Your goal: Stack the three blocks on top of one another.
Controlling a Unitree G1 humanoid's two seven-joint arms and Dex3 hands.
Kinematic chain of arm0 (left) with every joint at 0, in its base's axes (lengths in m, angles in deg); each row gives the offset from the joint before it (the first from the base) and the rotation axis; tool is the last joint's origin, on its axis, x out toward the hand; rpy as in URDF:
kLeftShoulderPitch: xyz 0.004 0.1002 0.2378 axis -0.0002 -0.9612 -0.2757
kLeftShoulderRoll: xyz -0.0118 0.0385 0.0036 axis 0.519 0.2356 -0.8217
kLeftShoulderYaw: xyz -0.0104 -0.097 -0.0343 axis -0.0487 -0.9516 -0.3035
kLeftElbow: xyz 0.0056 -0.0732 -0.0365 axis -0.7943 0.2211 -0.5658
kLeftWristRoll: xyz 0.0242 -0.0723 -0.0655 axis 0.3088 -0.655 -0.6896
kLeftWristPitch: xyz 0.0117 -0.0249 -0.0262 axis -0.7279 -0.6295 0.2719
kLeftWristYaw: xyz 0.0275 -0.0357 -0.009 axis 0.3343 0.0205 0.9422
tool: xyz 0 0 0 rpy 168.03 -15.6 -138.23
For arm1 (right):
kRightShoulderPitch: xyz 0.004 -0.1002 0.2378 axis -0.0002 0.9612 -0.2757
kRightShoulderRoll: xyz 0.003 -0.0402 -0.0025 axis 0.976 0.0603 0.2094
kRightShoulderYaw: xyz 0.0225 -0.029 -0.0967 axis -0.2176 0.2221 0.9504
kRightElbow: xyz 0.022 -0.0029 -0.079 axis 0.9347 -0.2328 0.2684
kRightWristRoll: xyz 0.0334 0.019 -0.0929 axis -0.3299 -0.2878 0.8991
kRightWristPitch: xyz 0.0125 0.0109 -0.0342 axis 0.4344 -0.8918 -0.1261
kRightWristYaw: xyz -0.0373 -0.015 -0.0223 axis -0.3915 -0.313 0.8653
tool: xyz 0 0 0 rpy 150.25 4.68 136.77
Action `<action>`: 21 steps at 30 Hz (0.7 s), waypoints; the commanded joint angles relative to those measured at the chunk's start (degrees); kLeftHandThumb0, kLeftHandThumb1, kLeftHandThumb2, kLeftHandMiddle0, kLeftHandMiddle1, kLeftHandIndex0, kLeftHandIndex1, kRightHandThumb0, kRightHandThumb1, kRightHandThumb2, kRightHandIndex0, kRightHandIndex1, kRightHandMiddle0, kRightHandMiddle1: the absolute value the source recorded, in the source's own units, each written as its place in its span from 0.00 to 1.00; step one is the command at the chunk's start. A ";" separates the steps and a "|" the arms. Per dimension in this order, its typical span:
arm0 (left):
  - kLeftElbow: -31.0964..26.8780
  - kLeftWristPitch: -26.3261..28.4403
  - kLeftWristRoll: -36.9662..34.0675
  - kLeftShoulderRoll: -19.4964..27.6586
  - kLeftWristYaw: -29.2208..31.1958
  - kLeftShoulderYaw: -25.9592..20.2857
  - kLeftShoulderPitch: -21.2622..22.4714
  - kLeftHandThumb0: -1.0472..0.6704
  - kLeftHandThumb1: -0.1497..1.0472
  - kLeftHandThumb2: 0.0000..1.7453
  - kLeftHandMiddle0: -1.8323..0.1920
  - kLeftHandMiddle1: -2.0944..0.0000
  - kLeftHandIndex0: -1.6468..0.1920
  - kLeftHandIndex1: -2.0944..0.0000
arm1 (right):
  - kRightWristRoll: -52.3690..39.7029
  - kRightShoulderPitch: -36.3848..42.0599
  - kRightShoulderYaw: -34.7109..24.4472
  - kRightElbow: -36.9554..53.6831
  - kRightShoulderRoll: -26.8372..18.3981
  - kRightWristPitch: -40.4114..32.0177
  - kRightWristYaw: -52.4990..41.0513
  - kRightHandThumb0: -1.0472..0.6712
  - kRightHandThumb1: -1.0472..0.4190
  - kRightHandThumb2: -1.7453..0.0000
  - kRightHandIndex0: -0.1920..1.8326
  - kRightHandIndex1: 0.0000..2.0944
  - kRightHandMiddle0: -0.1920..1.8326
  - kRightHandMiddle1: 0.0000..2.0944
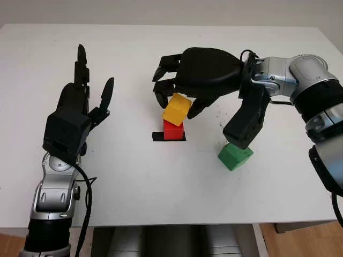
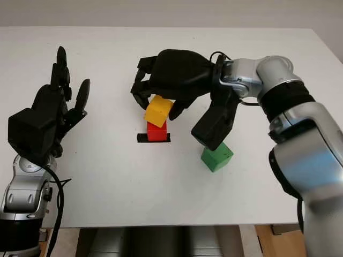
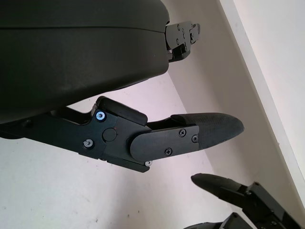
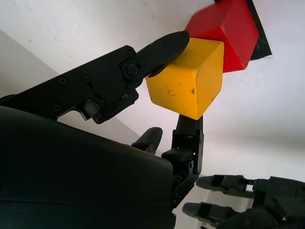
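Fingers (image 4: 162, 47) of my right hand (image 1: 206, 75) clamp the yellow block (image 1: 177, 109), tilted, touching the red block (image 1: 173, 130) at bench (image 1: 161, 182) centre. Level it w/ red's top before letting go. Green block (image 1: 235, 156) waits near-right. Left hand (image 1: 75, 118) open, far left.

The robot's right hand (image 1: 185, 93), its arm bent in from the side, pinches a yellow block (image 1: 177, 109) between its curled fingers (image 4: 157, 50), while the left hand (image 1: 75, 115) is raised open above the worktop (image 1: 134, 182), forearm roughly level behind its fingers.
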 commanded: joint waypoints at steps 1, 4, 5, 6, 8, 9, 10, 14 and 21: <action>-1.18 0.13 -0.06 -0.31 -0.20 -0.03 -0.64 0.17 1.00 0.33 1.00 1.00 1.00 1.00 | 0.59 -2.71 0.73 -0.41 -0.09 -0.17 1.23 0.31 0.12 0.97 0.21 0.31 0.39 0.60; -1.42 0.21 0.29 -0.28 -0.29 0.03 -0.80 0.17 1.00 0.34 1.00 1.00 1.00 1.00 | 2.08 -3.28 2.04 -0.56 -0.03 -0.60 2.73 0.30 0.11 0.97 0.20 0.30 0.38 0.60; -1.51 0.29 0.42 -0.39 -0.43 0.04 -0.80 0.17 1.00 0.34 1.00 1.00 1.00 1.00 | 2.46 -3.47 2.41 -0.64 -0.01 -0.76 3.00 0.30 0.11 0.97 0.20 0.30 0.38 0.60; -1.54 0.37 0.52 -0.44 -0.51 0.05 -0.81 0.17 1.00 0.34 1.00 1.00 1.00 1.00 | 2.62 -3.64 2.66 -0.76 0.03 -0.82 3.14 0.30 0.11 0.97 0.20 0.30 0.38 0.59; -1.55 0.33 0.56 -0.51 -0.57 0.05 -0.80 0.17 1.00 0.34 1.00 1.00 1.00 1.00 | 2.76 -3.88 3.08 -0.98 0.09 -0.85 3.51 0.30 0.11 0.97 0.20 0.29 0.37 0.59; -1.39 -0.09 0.28 -0.54 -0.42 -0.01 -0.78 0.17 1.00 0.34 1.00 1.00 1.00 1.00 | 2.86 -3.96 3.27 -1.11 0.15 -0.87 3.90 0.30 0.11 0.97 0.20 0.29 0.38 0.59; -1.32 -0.21 0.15 -0.55 -0.36 -0.04 -0.74 0.18 1.00 0.34 1.00 1.00 1.00 1.00 | 2.92 -4.00 3.43 -1.27 0.22 -0.88 4.35 0.30 0.11 0.97 0.20 0.29 0.38 0.59; -1.52 0.42 0.53 -0.51 -0.58 0.10 -0.78 0.17 1.00 0.34 1.00 1.00 1.00 1.00 | 3.39 -4.23 4.25 -1.74 0.51 -0.89 6.13 0.30 0.11 0.97 0.20 0.30 0.38 0.60; -1.77 1.34 0.75 -0.60 -0.43 0.13 -0.62 0.16 1.00 0.34 1.00 1.00 1.00 1.00 | 3.68 -4.40 5.31 -2.65 1.02 -1.05 8.68 0.29 0.11 0.97 0.21 0.31 0.39 0.60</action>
